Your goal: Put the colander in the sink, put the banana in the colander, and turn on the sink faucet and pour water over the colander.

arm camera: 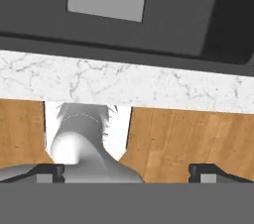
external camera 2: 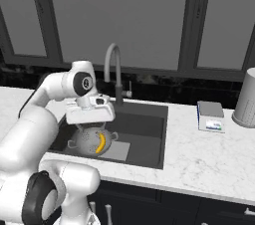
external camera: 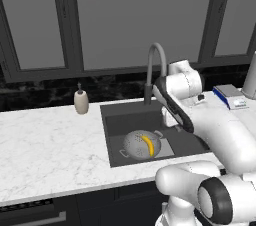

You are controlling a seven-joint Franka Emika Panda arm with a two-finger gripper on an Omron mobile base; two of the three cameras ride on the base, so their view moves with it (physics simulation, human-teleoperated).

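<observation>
Two jobs look done: the colander [external camera: 141, 144] sits in the sink [external camera: 120, 116] at centre frame, banana [external camera: 148, 145] lying inside it. What remains, I'd say, is the sink faucet [external camera: 156, 65], arching just above. The gripper [arm camera: 127, 171] hangs empty over the basin, tips spread wide. Best plan: rise toward the small side lever [external camera 2: 129, 93], nudge it gently, and check the spout aims at the colander.

You have the banana [external camera: 147, 145] inside the colander [external camera: 140, 145], which sits in the sink [external camera: 125, 117]; the faucet [external camera: 155, 70] stands behind.
</observation>
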